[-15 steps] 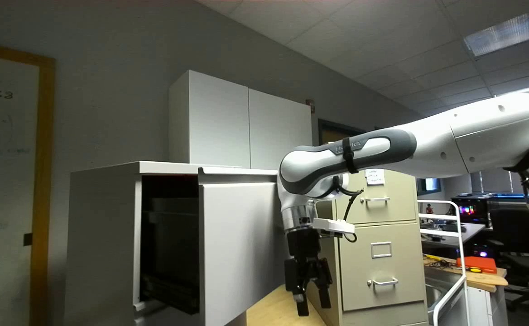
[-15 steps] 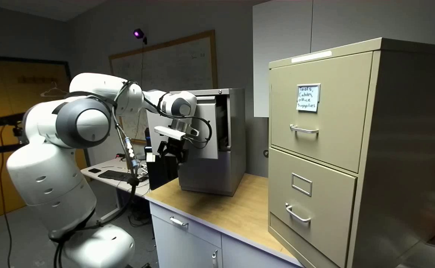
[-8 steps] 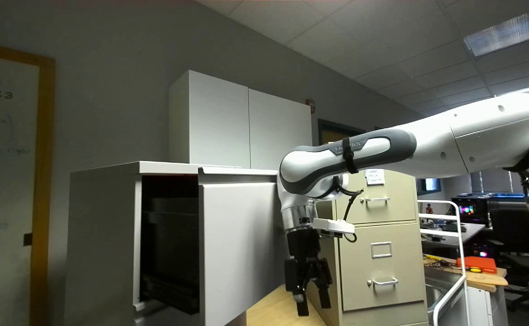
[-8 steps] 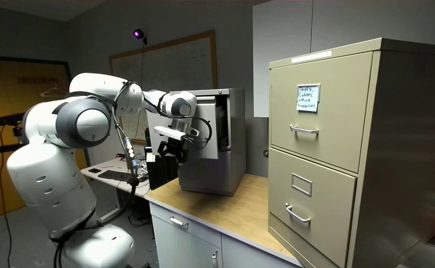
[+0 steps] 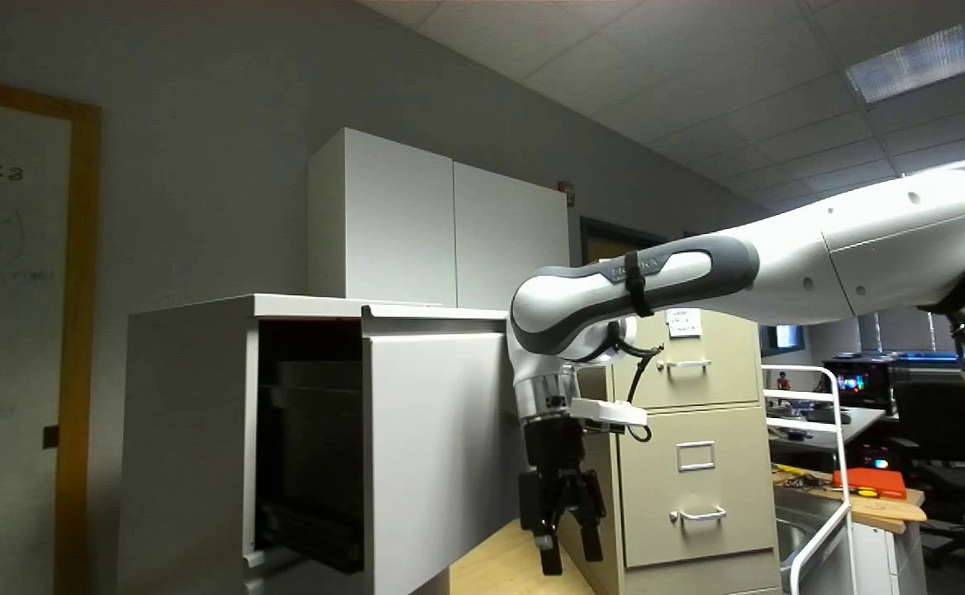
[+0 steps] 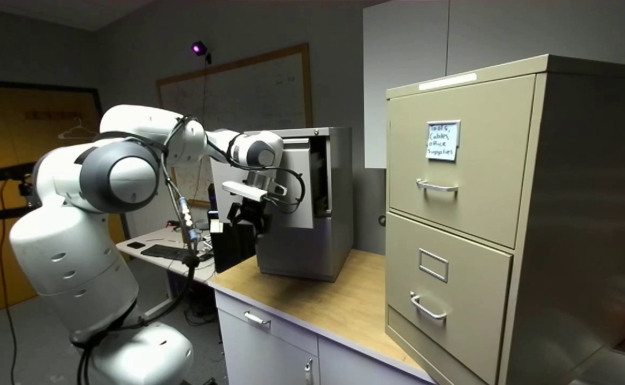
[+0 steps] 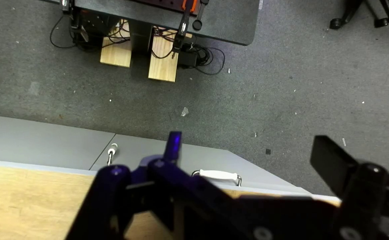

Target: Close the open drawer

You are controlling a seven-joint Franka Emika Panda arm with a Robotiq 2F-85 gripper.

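Drawer (image 5: 441, 438) open; step, I judge: pre-push alignment | end effector (image 5: 572, 554) spread, near the drawer; contact unclear | next: I should press it squarely inward

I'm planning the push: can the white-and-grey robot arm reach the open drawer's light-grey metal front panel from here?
Probably yes: the arm holds its open black two-fingered gripper in front of the panel, with nothing visible between them.

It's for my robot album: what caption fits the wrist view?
Looking down past the open tool: a wooden counter, a white handle and grey floor.
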